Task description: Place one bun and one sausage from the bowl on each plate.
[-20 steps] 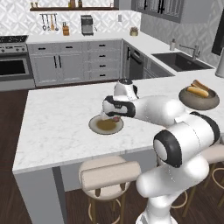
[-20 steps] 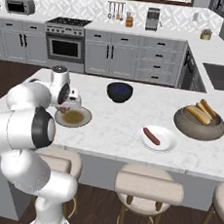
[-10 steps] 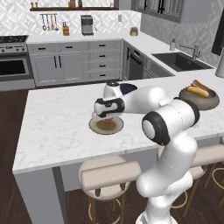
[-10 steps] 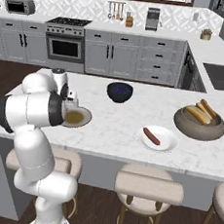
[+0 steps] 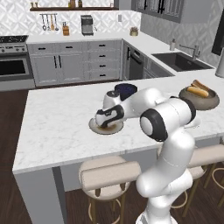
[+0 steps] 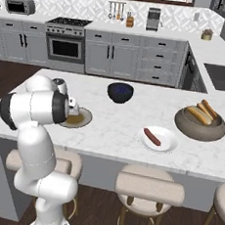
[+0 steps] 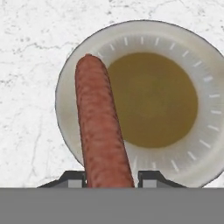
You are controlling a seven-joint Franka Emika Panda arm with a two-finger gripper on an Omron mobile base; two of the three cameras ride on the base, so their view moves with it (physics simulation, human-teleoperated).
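Observation:
My gripper point(image 7: 109, 177) is shut on a reddish-brown sausage point(image 7: 103, 131), which sticks out over the left half of the grey-rimmed plate point(image 7: 205, 57) with the olive-brown centre. From the left base view, the gripper point(image 5: 105, 122) hangs just above that plate point(image 5: 94, 127). The white plate point(image 6: 166, 145) holds another sausage point(image 6: 152, 136). Further right is the brown-tan bowl point(image 6: 199, 129), with two tan buns point(image 6: 198, 113) lying in it. That bowl point(image 5: 199, 101) also stands at the counter's right end in the left base view.
A glossy dark blue bowl point(image 6: 120, 92) stands behind the plates, near the counter's far edge. Round stools point(image 6: 148, 187) line the near side of the island. My own arm point(image 5: 162, 118) arches over the counter to the grey-rimmed plate.
The arm has folded and its elbow has swung round, while the hand holding the sausage has come down closer over the grey-rimmed plate. Nothing on the counter has moved.

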